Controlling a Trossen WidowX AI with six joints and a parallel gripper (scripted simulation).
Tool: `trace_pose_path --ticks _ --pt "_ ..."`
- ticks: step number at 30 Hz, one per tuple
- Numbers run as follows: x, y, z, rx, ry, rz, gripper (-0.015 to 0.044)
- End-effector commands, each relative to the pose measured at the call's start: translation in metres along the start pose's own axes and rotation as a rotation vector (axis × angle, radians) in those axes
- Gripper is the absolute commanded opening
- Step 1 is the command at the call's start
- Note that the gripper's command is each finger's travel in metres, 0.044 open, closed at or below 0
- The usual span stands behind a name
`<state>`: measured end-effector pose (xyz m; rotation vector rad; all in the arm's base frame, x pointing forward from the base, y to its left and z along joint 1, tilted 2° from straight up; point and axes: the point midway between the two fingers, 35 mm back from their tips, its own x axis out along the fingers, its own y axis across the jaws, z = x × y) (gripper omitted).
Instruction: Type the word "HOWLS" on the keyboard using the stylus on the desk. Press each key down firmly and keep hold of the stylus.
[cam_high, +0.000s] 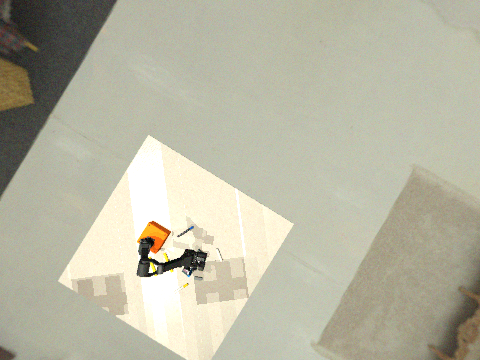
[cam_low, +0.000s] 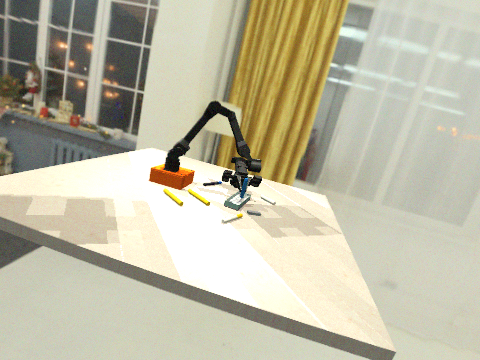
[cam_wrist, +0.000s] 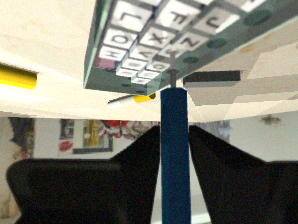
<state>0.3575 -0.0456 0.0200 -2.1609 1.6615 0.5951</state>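
My gripper is shut on the blue stylus, which stands nearly upright, tip down, over the keyboard. The small keyboard has a dark teal body and white lettered keys. In the wrist view the L, O and H keys run down its left side, with F, X, V and J, Z to their right. The stylus's thin grey tip reaches the S key area beside Z. Whether it touches or presses a key I cannot tell. In the top view the arm partly covers the keyboard.
Yellow rods lie near the orange base. A yellow-ended white marker and a dark grey block lie beside the keyboard. A white stick and a black-and-blue marker lie farther off.
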Motion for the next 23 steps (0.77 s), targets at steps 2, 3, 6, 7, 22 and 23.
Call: trace_pose_path --ticks 2,3,6,7,22,23 --pt "0.000 0.000 -0.001 -0.002 0.002 0.001 0.0081" --pt "-0.001 0.000 -0.003 -0.002 0.002 0.001 0.0081" --pt "-0.007 0.000 -0.013 -0.002 0.002 0.001 0.0081" --pt "-0.009 0.000 -0.017 -0.002 0.002 0.001 0.0081" --pt "-0.017 0.000 -0.030 0.005 0.000 -0.001 0.0081" --pt "-0.017 0.000 -0.030 0.005 0.000 -0.001 0.0081"
